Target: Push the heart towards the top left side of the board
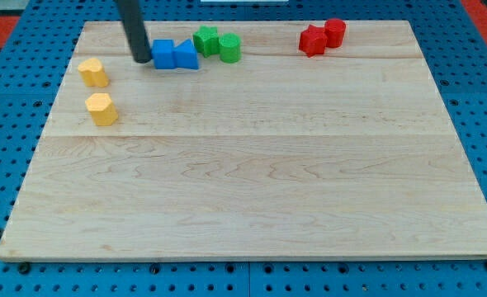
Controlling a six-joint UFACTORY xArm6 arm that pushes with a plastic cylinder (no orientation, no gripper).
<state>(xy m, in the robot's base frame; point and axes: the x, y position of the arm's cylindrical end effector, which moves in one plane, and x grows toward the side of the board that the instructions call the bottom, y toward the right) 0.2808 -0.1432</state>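
The yellow heart [93, 72] lies near the board's left edge, toward the view's top. My tip [142, 59] rests on the board to the right of the heart, with a clear gap between them. On its other side the tip is right beside the left face of a blue cube [163, 54], and I cannot tell if they touch. A blue triangular block [186, 56] sits against the cube's right side.
A yellow hexagonal block [101, 108] lies just below the heart. Two green blocks [205, 40] [229, 48] sit right of the blue pair. Two red blocks [312, 40] [334, 31] sit at the top right. The wooden board [252, 190] lies on a blue pegboard.
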